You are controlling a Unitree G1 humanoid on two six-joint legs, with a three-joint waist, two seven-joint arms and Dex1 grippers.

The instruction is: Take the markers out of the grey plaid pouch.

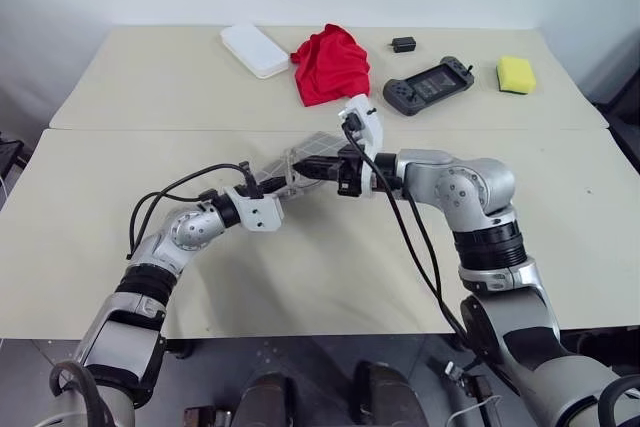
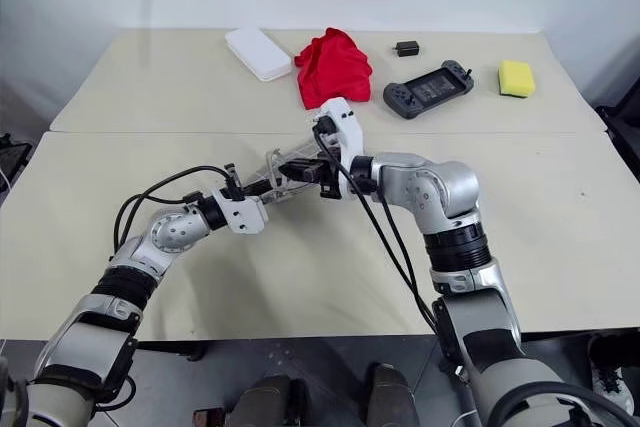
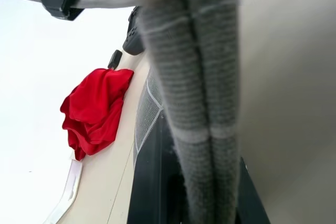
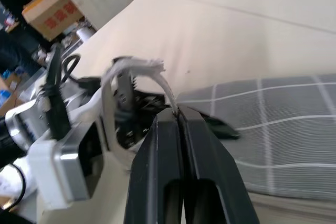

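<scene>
Currently the left gripper (image 2: 268,187) clamps one end of the grey plaid pouch (image 2: 290,168), lifted above the table (image 2: 300,267); right gripper (image 2: 302,171) pinched shut on its cord loop (image 4: 137,67), probably to open it.

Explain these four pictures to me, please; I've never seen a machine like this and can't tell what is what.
It is a two-armed humanoid robot. Two pictures look down from its head; the other two come from cameras on its wrists. The left pincer is shut on the grey plaid pouch, held above the beige table. The right pincer is shut on the pouch's white cord loop. Farther back lie a white oblong box, a red cloth, a handheld game console, a yellow sponge and a small black object.
</scene>
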